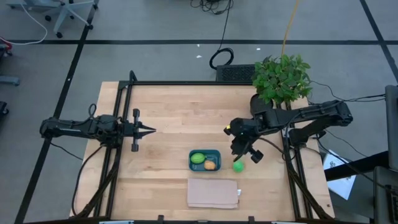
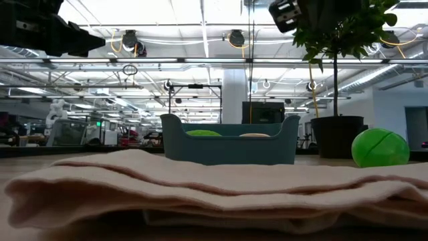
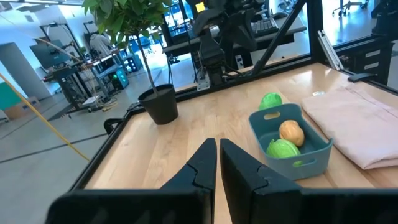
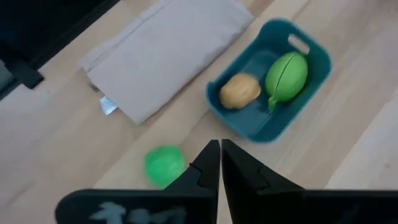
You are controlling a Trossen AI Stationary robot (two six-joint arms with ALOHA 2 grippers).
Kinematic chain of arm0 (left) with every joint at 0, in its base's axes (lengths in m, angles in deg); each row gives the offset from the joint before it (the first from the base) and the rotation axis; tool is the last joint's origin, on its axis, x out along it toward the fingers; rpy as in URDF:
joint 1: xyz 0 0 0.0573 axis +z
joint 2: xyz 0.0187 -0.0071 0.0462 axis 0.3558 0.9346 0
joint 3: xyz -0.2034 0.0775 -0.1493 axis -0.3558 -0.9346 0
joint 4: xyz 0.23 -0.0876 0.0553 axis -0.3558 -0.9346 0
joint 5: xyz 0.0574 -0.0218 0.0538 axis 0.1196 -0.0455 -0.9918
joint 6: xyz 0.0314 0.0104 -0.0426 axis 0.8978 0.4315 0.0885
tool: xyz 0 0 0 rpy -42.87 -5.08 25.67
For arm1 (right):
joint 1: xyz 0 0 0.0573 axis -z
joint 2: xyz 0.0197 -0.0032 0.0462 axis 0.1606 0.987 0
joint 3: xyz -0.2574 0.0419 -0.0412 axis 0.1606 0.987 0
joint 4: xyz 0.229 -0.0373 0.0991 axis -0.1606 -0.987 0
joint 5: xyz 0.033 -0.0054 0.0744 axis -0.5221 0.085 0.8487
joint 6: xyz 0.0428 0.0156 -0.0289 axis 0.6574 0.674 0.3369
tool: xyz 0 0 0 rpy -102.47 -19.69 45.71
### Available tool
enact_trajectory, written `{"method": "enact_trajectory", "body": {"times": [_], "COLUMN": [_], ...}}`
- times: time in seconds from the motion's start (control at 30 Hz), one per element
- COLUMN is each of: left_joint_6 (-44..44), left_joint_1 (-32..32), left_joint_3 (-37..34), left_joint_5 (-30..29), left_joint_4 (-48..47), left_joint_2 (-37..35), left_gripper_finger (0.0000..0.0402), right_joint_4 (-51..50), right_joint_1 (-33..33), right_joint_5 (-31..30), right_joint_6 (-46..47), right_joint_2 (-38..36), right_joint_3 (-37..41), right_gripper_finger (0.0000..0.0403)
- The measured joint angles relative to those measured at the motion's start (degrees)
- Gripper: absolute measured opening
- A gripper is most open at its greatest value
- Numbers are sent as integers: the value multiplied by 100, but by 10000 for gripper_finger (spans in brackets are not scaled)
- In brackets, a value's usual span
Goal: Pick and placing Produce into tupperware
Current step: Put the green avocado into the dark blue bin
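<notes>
Right hand [image 1: 239, 151]: closed, empty, above ball [image 1: 238, 166] on bench [image 1: 168, 118]. Left hand [image 1: 149, 130]: closed, empty. Tub [image 1: 204, 160] contains two pieces.

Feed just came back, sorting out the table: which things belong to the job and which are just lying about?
Job: tub, lime-green piece and yellow-orange piece inside it, green ball on the table beside it, right pincer above the ball.
Lying about: cloth, potted plant.
</notes>
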Motion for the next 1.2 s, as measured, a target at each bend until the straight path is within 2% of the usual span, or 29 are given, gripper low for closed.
{"method": "enact_trajectory", "body": {"times": [0.17,0.53,1.03,1.2], "left_joint_6": [4,7,4,4], "left_joint_1": [0,0,-2,0], "left_joint_3": [0,0,0,0], "left_joint_5": [0,-2,-4,-6], "left_joint_4": [-9,-57,-83,-83], "left_joint_2": [0,0,0,0], "left_gripper_finger": [26,26,26,26], "right_joint_4": [-104,-368,-368,-451], "right_joint_1": [-144,-336,-310,-310], "right_joint_5": [-292,-306,-291,-280], "right_joint_6": [604,1659,2140,2283], "right_joint_2": [25,31,31,31], "right_joint_3": [0,7,7,7], "right_gripper_finger": [19,50,53,68]}}
